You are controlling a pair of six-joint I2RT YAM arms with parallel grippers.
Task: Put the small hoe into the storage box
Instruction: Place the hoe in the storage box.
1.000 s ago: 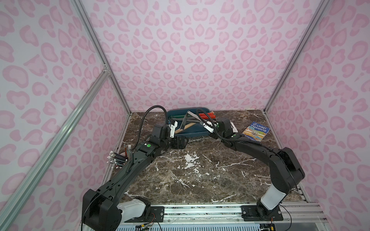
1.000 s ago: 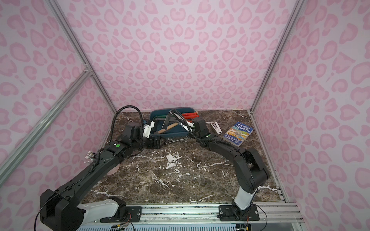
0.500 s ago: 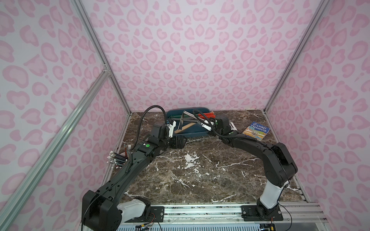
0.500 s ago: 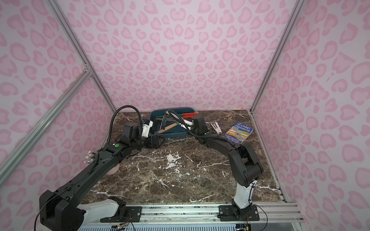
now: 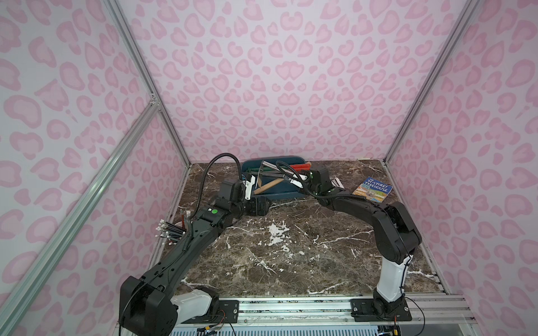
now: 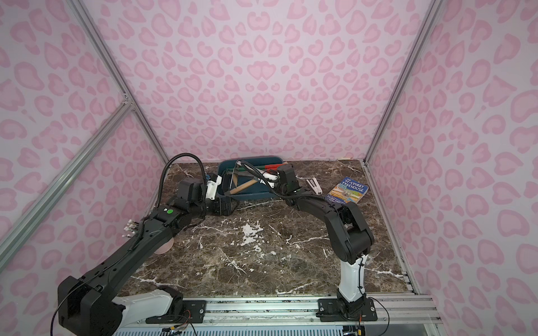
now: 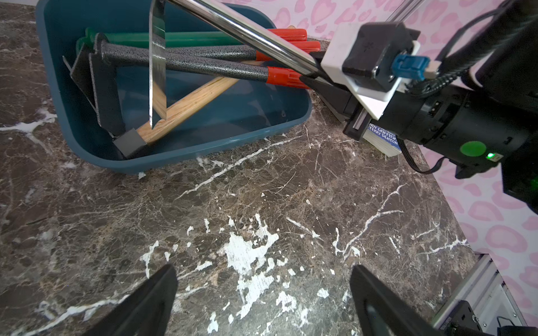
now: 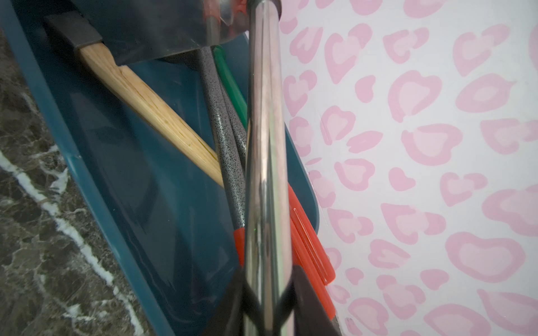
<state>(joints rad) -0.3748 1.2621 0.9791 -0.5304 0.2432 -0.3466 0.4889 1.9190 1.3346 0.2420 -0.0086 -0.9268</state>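
**A:** We've got the right gripper (image 8: pixel 267 280) clamped on the small hoe (image 7: pixel 157 67)'s chrome shaft, its flat steel blade over the teal plastic storage box (image 7: pixel 221 142).

**B:** Left gripper (image 7: pixel 262 288) gapes wide above our veined brown marble table (image 7: pixel 291 203); pink-blotched walls (image 5: pixel 276 72).

Blade of small hoe (image 8: pixel 266 145) partly beyond the right wrist view's edge; pink cup (image 6: pixel 164 246) mostly behind left arm (image 6: pixel 131 250).

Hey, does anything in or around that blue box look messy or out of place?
Slightly. Tools in the storage box lie crisscrossed, and their red grips jut past its rim. The small hoe hangs slanted above them, shaft clamped in the right gripper, blade pointing down. Nothing looks spilled or broken.
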